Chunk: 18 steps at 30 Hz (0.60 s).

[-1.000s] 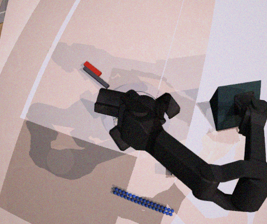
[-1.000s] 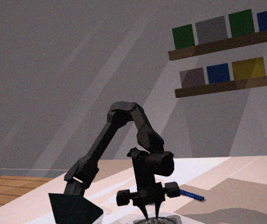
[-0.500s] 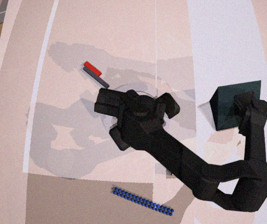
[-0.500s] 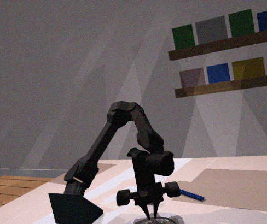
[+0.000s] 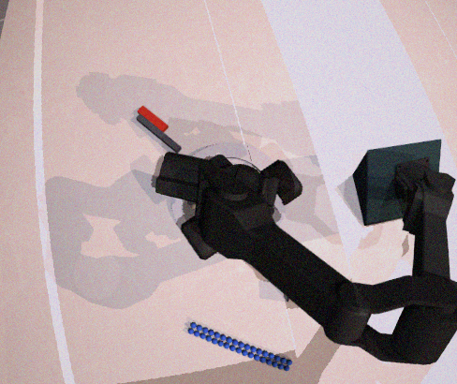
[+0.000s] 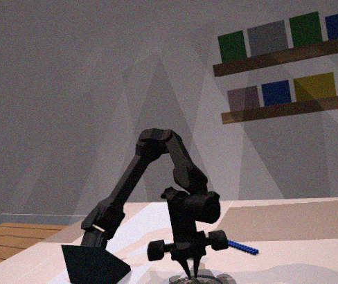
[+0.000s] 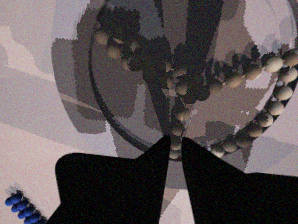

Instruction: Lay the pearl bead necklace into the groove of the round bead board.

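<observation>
I see my gripper [image 7: 175, 141] pinching the pearl bead necklace [image 7: 235, 77], which lies partly in the groove of the round bead board [image 7: 100, 102] and partly across its middle, so tidying is left.

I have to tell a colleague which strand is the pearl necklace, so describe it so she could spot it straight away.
Start at the black arm and follow it to its gripper, which hangs over the round bead board. The pearl bead necklace lies on that board, pinched between the gripper's fingers. Its beads are pale cream, unlike the straight blue bead strand lying apart on the table.
</observation>
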### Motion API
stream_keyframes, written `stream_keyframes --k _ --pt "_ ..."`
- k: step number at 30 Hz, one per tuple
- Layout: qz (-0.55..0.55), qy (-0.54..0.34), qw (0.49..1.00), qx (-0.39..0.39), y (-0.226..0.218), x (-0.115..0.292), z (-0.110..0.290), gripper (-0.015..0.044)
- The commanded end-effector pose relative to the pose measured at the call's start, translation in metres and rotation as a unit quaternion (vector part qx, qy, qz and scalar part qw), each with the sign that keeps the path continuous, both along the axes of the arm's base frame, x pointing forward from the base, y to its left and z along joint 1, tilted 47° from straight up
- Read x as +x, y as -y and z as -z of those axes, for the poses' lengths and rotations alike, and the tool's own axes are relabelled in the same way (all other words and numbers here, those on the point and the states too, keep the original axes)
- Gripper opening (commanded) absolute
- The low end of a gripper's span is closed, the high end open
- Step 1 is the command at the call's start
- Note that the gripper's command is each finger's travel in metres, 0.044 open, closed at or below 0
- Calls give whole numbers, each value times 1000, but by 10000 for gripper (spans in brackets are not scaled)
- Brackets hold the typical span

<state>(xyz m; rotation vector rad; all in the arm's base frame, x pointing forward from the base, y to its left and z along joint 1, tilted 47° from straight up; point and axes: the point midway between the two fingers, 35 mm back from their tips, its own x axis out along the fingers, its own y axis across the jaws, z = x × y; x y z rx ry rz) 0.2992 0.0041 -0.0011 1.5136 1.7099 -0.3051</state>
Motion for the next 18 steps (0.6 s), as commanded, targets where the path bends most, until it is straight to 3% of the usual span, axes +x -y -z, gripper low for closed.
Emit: stream_keyframes --k 1,18 --pt "0 0 1000 0 0 0 0 0" --pt "4 -1 1000 3 1 2 -8 0"
